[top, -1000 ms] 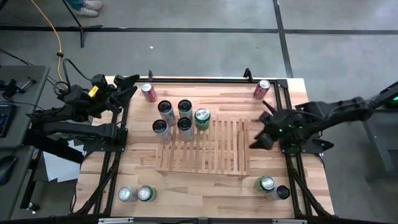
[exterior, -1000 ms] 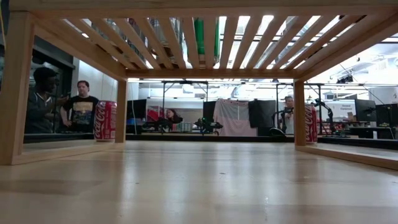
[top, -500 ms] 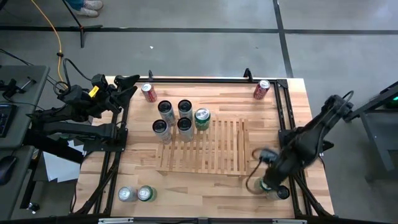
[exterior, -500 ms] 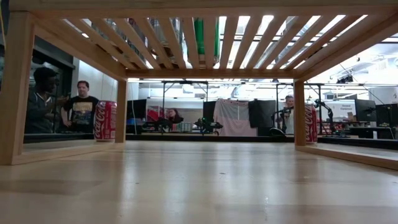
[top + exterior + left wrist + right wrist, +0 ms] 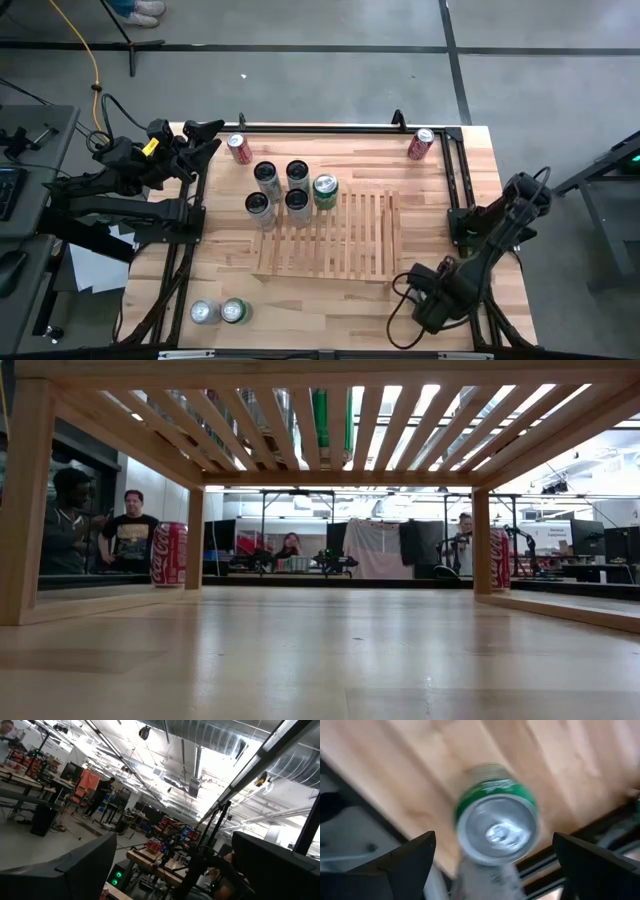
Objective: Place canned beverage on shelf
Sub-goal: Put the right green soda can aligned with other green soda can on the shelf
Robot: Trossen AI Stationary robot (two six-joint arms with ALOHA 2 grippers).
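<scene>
My right gripper (image 5: 490, 865) gapes above the green can (image 5: 496, 822); descending off-centre, a finger could topple it.

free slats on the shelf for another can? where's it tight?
The shelf is bare across its middle, right side and near edge. Crowded: its far-left corner, where five cans cluster, the green can at their right. The right tool is open above a green can at the table's near-right corner. The left tool waits open, high above the table's far-left corner.
</scene>
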